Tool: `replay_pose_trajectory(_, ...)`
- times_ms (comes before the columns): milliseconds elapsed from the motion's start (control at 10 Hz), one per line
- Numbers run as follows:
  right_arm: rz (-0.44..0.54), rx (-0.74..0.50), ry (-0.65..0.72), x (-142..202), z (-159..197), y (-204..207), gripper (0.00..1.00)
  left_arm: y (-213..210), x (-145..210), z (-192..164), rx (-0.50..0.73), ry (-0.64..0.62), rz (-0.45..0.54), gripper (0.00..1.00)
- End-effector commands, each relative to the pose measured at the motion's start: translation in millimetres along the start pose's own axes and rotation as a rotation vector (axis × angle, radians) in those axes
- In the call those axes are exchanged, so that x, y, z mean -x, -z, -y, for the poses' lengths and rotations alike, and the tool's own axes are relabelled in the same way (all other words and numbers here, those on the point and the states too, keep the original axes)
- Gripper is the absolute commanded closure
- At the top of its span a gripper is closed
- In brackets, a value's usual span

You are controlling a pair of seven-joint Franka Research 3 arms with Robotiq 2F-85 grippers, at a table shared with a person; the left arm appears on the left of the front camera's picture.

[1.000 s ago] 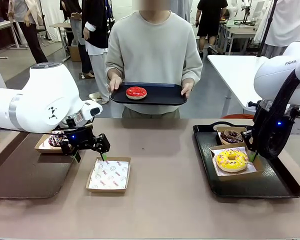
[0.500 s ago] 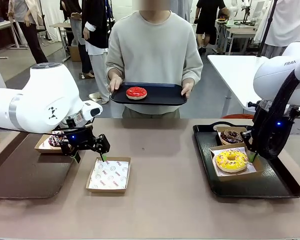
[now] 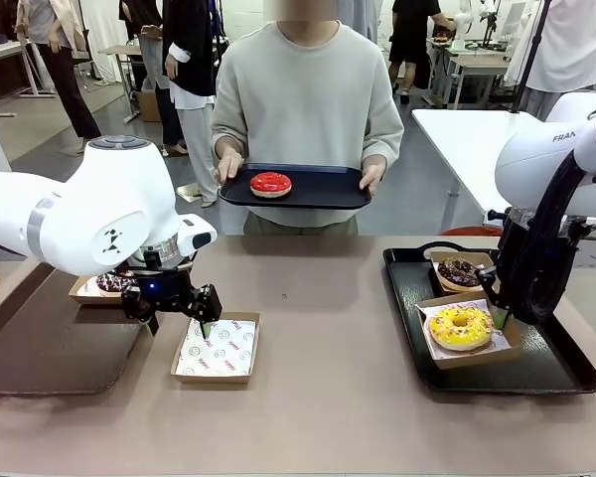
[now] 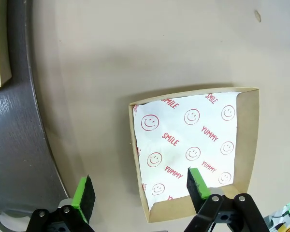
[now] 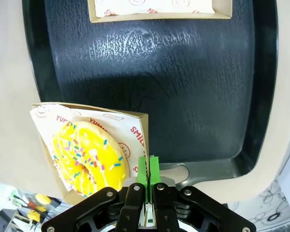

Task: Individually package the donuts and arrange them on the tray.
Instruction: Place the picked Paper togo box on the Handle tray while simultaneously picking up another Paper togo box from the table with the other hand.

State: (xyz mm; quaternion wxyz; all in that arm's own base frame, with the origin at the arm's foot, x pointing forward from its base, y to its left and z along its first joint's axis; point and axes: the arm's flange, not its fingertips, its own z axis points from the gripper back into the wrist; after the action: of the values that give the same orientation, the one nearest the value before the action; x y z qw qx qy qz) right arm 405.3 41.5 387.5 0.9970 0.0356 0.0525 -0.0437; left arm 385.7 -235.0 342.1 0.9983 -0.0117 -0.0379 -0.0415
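Note:
A person holds a black tray point(image 3: 328, 194) with the red donut point(image 3: 271, 184) on it. The yellow sprinkled donut point(image 3: 460, 328) lies in a paper box point(image 3: 507, 343) on the right tray point(image 3: 546, 370), behind it a boxed chocolate donut point(image 3: 460, 270). My right gripper point(image 3: 501, 320) is shut on the rim of the yellow donut's box point(image 5: 130, 123); in the right wrist view its gripper point(image 5: 147, 166) pinches that rim beside the donut point(image 5: 89, 154). My left gripper point(image 3: 179, 326) stands open over an empty lined box point(image 3: 217, 348); the left gripper point(image 4: 140, 186) straddles one wall of the box point(image 4: 193, 145).
A boxed chocolate donut with sprinkles point(image 3: 109, 282) sits at the back of a dark tray point(image 3: 50, 348) on the left, partly hidden by my left arm. A white table point(image 3: 467, 139) stands behind at the right. The tabletop middle point(image 3: 318, 328) is bare.
My left arm has moved only slightly, its open gripper still over the empty box's edge. The yellow donut's box has shifted slightly toward the front with my right gripper.

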Motion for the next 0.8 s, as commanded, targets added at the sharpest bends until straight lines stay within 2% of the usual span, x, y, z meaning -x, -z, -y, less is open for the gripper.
replay_pose_trajectory(0,0.045,0.055,0.025,1,2,4,0.98,7,-1,12,-0.047,-0.033,0.003,0.00)
replay_pose_trajectory(200,0.058,0.058,0.009,1,0,3,0.98,9,1,18,-0.075,-0.059,0.027,0.00)
replay_pose_trajectory(700,0.055,0.037,0.000,-9,3,17,0.98,20,-6,21,-0.057,-0.070,0.003,0.00)
